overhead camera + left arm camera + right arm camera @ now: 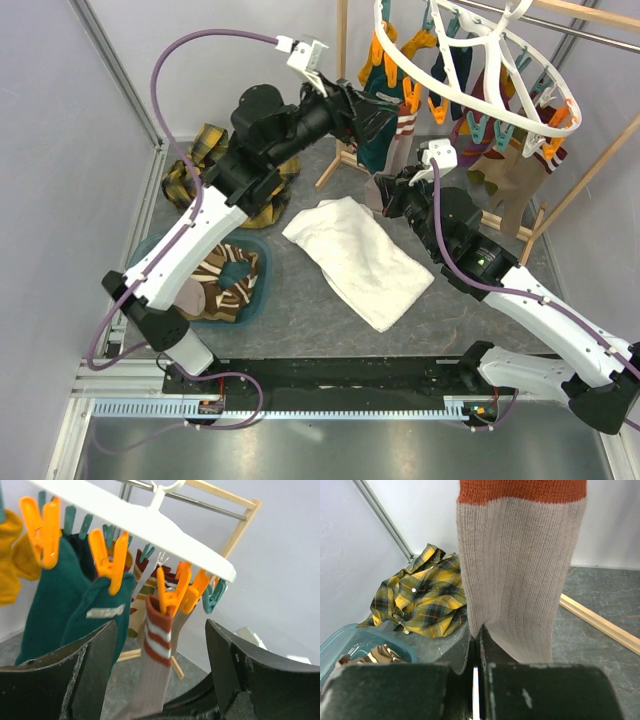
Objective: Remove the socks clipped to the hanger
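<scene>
black fingers (520, 690) of the right gripper (479, 632) filled the bottom of the right wrist view. they were pressed fully together, and the lower edge of a tan ribbed sock with a rust-red and white striped cuff (520, 570) was pinched between their tips; the ribs of the fabric ran together toward that point. this sock hung down from an orange plastic clip (170, 597) on the large white plastic ring hanger (150, 525), at the far right part of the scene.

the left gripper (160, 625) was raised to the same sock, higher up, near the cuff. its two black fingers (90, 670) stood wide apart, one on each side of the sock, and they held nothing; i could not tell if either finger touched the fabric.

to the left of this sock, two dark teal socks (55, 600) hung from other orange clips, and a mustard yellow sock (10, 565) hung at the left edge of the left wrist view. more striped socks hung behind them. the hanger itself hung from a light wooden rack frame (235, 530).

on the grey table (300, 320), a white folded towel (360, 260) lay in the middle, between the two arms. a yellow and black plaid shirt (425, 600) lay crumpled at the far left, near the wall. nearer on the left stood a teal plastic tub (345, 640) with brown and cream striped socks (225, 275) inside it.
</scene>
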You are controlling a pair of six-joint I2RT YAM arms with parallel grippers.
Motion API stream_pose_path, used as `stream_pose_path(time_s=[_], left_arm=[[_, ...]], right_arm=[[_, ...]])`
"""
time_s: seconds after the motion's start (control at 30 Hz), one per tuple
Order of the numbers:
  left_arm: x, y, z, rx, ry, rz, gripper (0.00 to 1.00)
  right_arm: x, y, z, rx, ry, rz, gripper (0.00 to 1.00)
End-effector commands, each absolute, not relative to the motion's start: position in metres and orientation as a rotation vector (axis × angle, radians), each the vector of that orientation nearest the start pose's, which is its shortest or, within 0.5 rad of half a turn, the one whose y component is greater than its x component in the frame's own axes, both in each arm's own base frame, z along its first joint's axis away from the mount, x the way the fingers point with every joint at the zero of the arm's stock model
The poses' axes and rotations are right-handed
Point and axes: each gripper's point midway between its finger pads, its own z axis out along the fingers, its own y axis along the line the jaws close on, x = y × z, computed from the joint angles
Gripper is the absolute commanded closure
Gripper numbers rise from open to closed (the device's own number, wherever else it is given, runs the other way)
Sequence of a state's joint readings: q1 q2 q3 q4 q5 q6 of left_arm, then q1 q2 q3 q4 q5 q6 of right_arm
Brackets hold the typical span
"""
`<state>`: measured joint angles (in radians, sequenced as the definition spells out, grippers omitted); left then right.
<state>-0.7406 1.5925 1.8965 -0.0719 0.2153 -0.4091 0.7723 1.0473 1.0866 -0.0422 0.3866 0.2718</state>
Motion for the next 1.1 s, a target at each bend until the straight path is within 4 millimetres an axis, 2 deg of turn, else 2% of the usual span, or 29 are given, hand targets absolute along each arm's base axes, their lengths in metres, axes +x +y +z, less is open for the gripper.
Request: stream_pose_path(time_s=[0.0, 0.1, 0.17, 0.2, 0.23, 0.33, 0.43, 0.5, 0.6, 0.63, 0.73, 1.03, 1.07], left_arm=[[0.321, -0.378, 0.572, 0.43, 1.219, -1.084, 0.22], [0.326, -0.387, 0.572, 0.43, 1.221, -1.059, 0.23], [0.334, -0.398, 0.563, 0.444, 1.232, -1.033, 0.23], [0.333, -0.401, 0.566, 0.451, 1.218, -1.017, 0.23], [0.341, -0.405, 0.558, 0.436, 1.237, -0.989, 0.23], [0.348, -0.413, 0.555, 0.427, 1.235, -0.947, 0.22], [0.349, -0.416, 0.559, 0.421, 1.222, -0.938, 0.26], [0.348, -0.419, 0.561, 0.43, 1.212, -0.94, 0.35], [0.346, -0.42, 0.562, 0.441, 1.207, -0.935, 0.63], [0.345, -0.419, 0.563, 0.437, 1.205, -0.934, 0.79], [0.345, -0.418, 0.563, 0.439, 1.208, -0.932, 0.98], [0.339, -0.418, 0.561, 0.446, 1.223, -0.96, 0.98], [0.339, -0.418, 0.56, 0.439, 1.229, -0.962, 0.94]], right_arm=[[0.305, 0.223, 0.384, -0.088, 1.542, 0.546, 1.0], [0.303, 0.222, 0.385, -0.088, 1.535, 0.554, 1.0], [0.301, 0.221, 0.385, -0.087, 1.53, 0.563, 1.0], [0.299, 0.221, 0.385, -0.088, 1.529, 0.567, 1.0], [0.3, 0.219, 0.384, -0.08, 1.53, 0.561, 1.0], [0.3, 0.218, 0.383, -0.077, 1.534, 0.554, 1.0], [0.3, 0.217, 0.384, -0.074, 1.534, 0.552, 1.0], [0.299, 0.216, 0.385, -0.075, 1.533, 0.554, 1.0], [0.298, 0.216, 0.384, -0.07, 1.535, 0.559, 1.0], [0.297, 0.215, 0.384, -0.071, 1.535, 0.558, 1.0], [0.297, 0.214, 0.383, -0.067, 1.539, 0.551, 1.0], [0.293, 0.208, 0.375, -0.086, 1.562, 0.524, 1.0], [0.29, 0.208, 0.375, -0.106, 1.561, 0.531, 1.0]])
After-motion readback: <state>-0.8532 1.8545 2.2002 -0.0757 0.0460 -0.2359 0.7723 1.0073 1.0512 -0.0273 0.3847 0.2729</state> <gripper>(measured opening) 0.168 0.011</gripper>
